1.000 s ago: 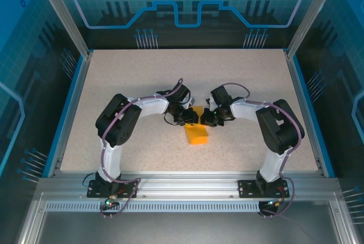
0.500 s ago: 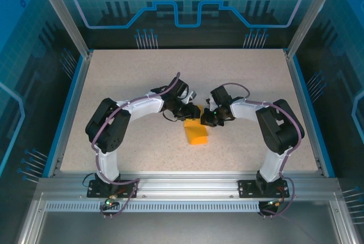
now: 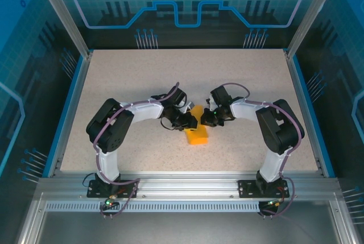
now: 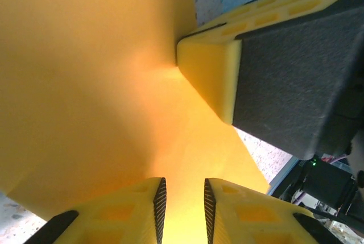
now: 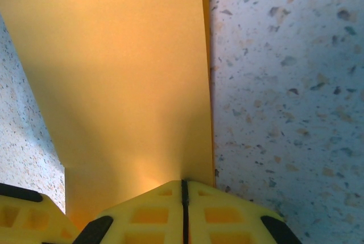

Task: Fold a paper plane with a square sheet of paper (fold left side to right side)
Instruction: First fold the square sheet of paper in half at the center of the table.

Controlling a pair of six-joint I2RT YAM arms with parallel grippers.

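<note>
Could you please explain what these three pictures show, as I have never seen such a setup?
The machine is two robot arms, a left arm and a right arm, bolted at the near edge of a table, each ending in a two-finger gripper. The wide picture comes from a fixed camera above and behind them; the other two come from cameras on the wrists, so the yellow fingers at the bottom are that arm's own. On the table lies a folded sheet of orange paper, and both grippers meet around its middle. The left gripper has a narrow gap between its fingers, with paper seen through it. The right gripper is shut, its tip on the paper near one edge; whether it pinches or presses the sheet I cannot tell.
</note>
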